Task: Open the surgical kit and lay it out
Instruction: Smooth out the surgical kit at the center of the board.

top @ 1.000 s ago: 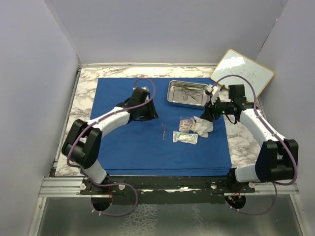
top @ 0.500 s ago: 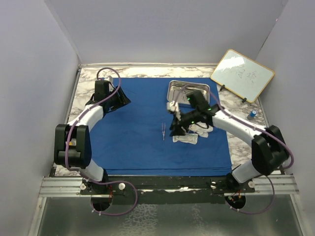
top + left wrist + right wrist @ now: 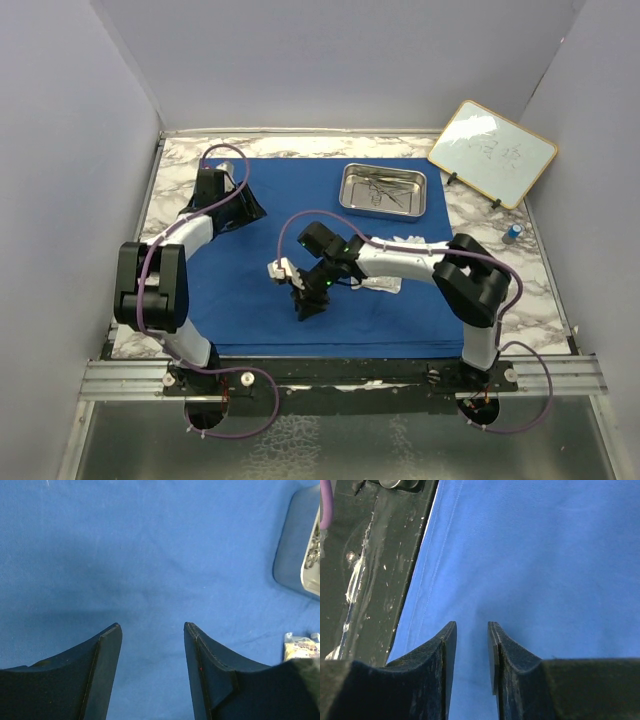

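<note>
Left tool [image 3: 152, 627]: jaws spread, with nothing between them and only the blue cloth [image 3: 150, 545] showing through the gap. In the top view the left tool [image 3: 256, 211] sits over the cloth's 10 o'clock area, pointing toward 3 o'clock. Right tool [image 3: 471, 625]: jaws close together but apart, with a narrow slit of cloth [image 3: 530, 555] visible between them and nothing pinched. The black frame rail [image 3: 370, 555] lies just beside this tool. In the top view the right tool [image 3: 305, 305] hangs above the cloth's 6 o'clock margin, with its arm reaching across from 3 o'clock. The blue cloth [image 3: 250, 290] is spread flat and covers most of the marble table [image 3: 170, 190]. The steel tray [image 3: 344, 190] stands on the cloth at 1 o'clock, with the instruments [image 3: 385, 187] lying inside it. The same tray [image 3: 295, 545] shows at the right edge of the left wrist view. White gauze [image 3: 415, 243] and a clear packet [image 3: 385, 287] lie on the cloth between the tray and the near edge, partly hidden by the right arm. The packet [image 3: 300, 647] also appears at 4 o'clock in the left wrist view. A whiteboard [image 3: 492, 153] leans at the table's 2 o'clock corner, off the cloth.
</note>
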`<state>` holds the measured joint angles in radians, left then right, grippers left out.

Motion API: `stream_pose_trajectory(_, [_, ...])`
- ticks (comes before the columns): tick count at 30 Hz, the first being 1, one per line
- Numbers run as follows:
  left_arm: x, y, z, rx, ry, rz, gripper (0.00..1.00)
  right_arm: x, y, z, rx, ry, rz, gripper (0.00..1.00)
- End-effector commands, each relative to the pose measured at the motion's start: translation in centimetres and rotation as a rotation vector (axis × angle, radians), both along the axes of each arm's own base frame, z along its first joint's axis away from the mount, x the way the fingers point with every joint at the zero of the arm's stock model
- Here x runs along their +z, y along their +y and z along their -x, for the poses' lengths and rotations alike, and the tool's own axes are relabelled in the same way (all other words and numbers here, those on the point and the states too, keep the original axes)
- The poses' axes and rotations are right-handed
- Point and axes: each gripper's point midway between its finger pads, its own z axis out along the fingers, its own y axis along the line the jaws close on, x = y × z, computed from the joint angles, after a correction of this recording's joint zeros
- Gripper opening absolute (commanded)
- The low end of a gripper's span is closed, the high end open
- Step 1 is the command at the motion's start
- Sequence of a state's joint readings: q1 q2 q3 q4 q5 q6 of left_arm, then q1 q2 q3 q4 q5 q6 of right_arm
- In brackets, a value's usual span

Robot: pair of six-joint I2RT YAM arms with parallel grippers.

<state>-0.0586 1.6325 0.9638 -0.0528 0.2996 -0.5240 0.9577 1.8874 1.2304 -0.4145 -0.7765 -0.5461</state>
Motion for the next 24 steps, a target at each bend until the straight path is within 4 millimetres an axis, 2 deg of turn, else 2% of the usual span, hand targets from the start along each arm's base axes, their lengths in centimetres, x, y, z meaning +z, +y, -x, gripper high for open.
stream_pose_trajectory(1, [-1.8, -0.1, 0.4, 0.0, 0.035, 0.016, 0.56, -1.5, 1.0, 0.7, 0.02, 0.002, 0.025, 0.31])
stream_pose_trajectory(8, [-3.5, 0.1, 1.2, 0.021, 0.085, 0.018, 0.56, -3.7, 0.7, 2.4, 0.041, 0.056, 0.074, 0.27])
stream_pose_trajectory(10, [-5.1, 0.4, 1.6, 0.033, 0.122, 0.005, 0.56, -4.0, 0.5, 3.1, 0.06, 0.073, 0.081, 0.26])
stream_pose_trajectory(15, [-6.7, 1.0, 2.3, 0.063, 0.159, -0.021, 0.56, -4.9, -0.4, 5.4, 0.148, 0.117, 0.111, 0.23])
stream_pose_trajectory(24, [-6.9, 2.5, 2.9, 0.128, 0.158, -0.086, 0.56, -6.4, -2.2, 7.9, 0.228, 0.187, 0.161, 0.12])
